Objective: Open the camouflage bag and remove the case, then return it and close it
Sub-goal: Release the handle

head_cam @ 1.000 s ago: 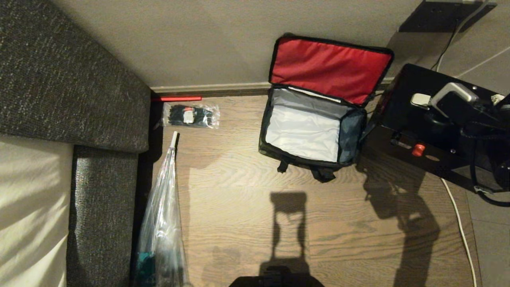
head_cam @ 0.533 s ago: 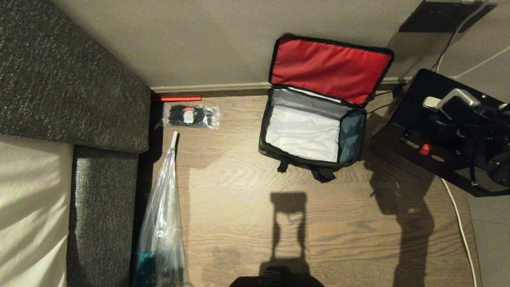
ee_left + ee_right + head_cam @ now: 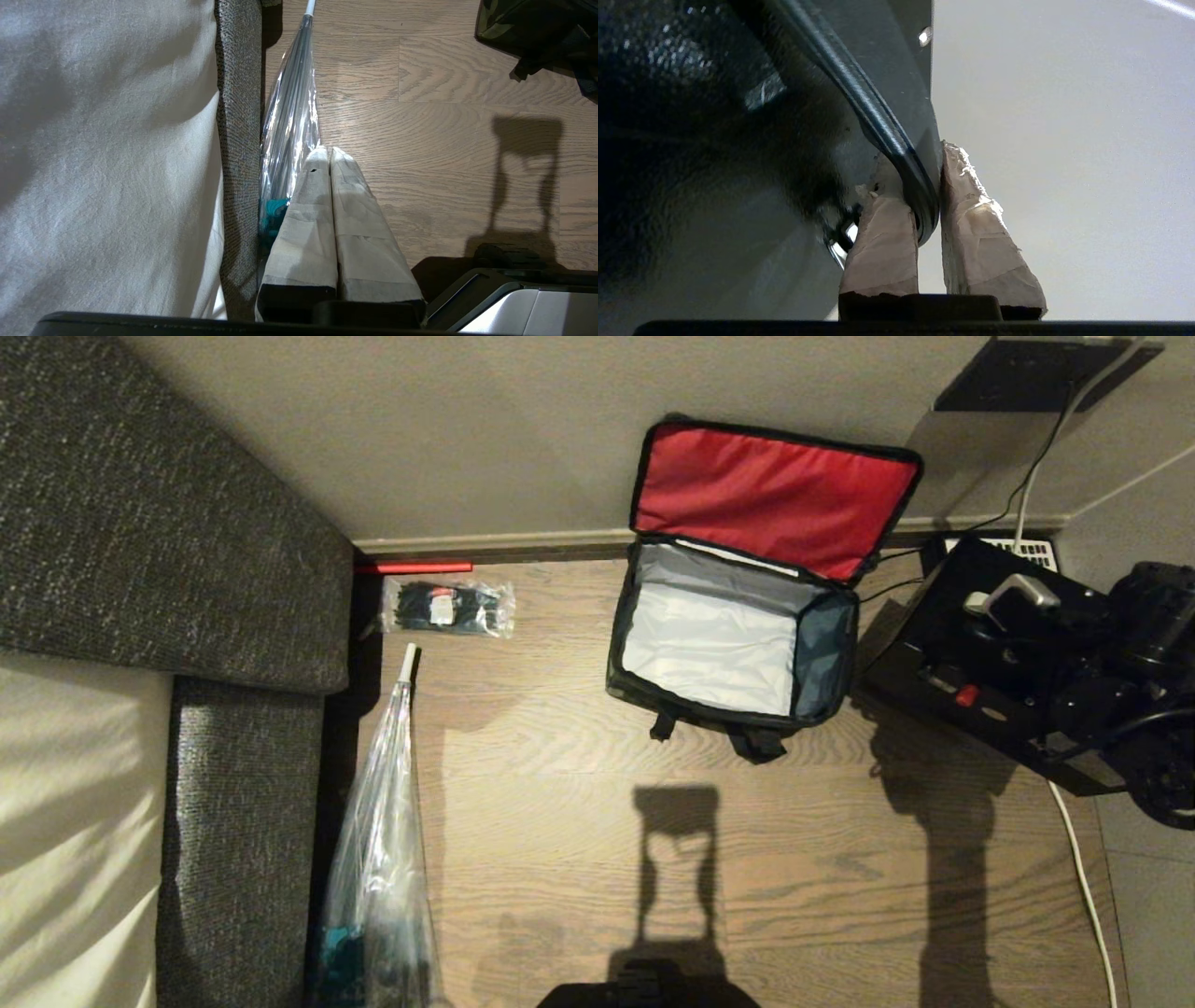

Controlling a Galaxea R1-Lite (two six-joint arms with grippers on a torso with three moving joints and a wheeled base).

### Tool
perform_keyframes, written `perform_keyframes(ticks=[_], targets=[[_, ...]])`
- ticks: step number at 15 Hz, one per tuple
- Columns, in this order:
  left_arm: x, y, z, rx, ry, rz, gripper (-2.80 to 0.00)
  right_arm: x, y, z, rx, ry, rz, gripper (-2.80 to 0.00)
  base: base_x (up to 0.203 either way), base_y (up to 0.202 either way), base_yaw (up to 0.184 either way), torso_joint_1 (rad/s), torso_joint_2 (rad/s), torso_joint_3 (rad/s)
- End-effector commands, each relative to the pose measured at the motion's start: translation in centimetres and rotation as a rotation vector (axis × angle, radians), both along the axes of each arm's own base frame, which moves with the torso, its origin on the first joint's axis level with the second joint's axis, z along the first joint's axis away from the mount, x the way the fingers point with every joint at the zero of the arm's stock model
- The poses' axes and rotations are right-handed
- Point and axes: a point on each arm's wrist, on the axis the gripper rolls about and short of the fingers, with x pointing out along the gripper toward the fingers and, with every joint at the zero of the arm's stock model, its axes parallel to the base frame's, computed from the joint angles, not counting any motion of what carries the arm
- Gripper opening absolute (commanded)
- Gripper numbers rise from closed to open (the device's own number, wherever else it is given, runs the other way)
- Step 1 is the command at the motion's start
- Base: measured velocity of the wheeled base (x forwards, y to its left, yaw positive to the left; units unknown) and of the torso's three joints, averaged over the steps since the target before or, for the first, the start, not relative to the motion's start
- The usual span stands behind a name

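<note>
The camouflage bag [image 3: 826, 653] lies open on the wooden floor by the wall, its red lid [image 3: 766, 495] folded back and its pale grey interior empty. A corner of the bag [image 3: 514, 28] shows in the left wrist view. To the right of the bag, my right gripper [image 3: 1004, 597] holds the flat black case [image 3: 934, 644] tilted over the floor. In the right wrist view the right gripper [image 3: 920, 156] is shut on the case's [image 3: 738, 140] handle. My left gripper [image 3: 328, 151] is parked beside the sofa, shut on nothing.
A grey sofa [image 3: 168, 523] with a white cushion [image 3: 65, 821] fills the left. A clear packet of black cable ties [image 3: 448, 607], a red stick [image 3: 415, 567] and a plastic-wrapped umbrella [image 3: 383, 859] lie beside it. A white cable [image 3: 1083, 887] runs along the right edge.
My right gripper has carried the case down and away to the right, nearer the floor beside the bag. The bag and the left arm have not moved.
</note>
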Motion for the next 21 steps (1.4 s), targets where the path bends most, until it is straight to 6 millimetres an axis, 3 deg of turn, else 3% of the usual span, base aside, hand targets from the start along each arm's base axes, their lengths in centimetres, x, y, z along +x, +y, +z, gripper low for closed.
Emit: perform_keyframes(ticks=[1,9,10,12,15,18,21], targets=[[0.0,0.0,0.0,0.0,-0.001,0.001,-2.8,2.9,-0.8,-3.3,0.007,0.08,-0.026,-2.8,0.0,0.0,0.0,0.0,0.0,0.0],[0.0,0.0,0.0,0.0,-0.001,0.001,-2.8,7.6,-2.1,-9.0,0.027,0.185,-0.041,-2.8,0.0,0.0,0.0,0.0,0.0,0.0],[0.0,0.0,0.0,-0.001,-0.001,0.001,-2.8,7.8,-2.1,-9.6,0.033,0.21,-0.023,0.0,0.0,0.0,0.0,0.0,0.0,0.0],[0.0,0.0,0.0,0.0,-0.001,0.001,-2.8,7.6,-2.0,-11.2,0.059,0.275,0.022,0.0,0.0,0.0,0.0,0.0,0.0,0.0],[0.0,0.0,0.0,0.0,-0.001,0.001,-2.8,5.3,-1.3,-13.3,0.09,0.406,0.134,0.0,0.0,0.0,0.0,0.0,0.0,0.0],[0.0,0.0,0.0,0.0,-0.001,0.001,-2.8,3.2,0.1,-11.5,0.12,0.373,0.198,0.0,0.0,0.0,0.0,0.0,0.0,0.0],[0.0,0.0,0.0,0.0,-0.001,-0.001,-2.8,0.6,0.8,-8.0,0.12,0.301,0.251,0.0,0.0,0.0,0.0,0.0,0.0,0.0]])
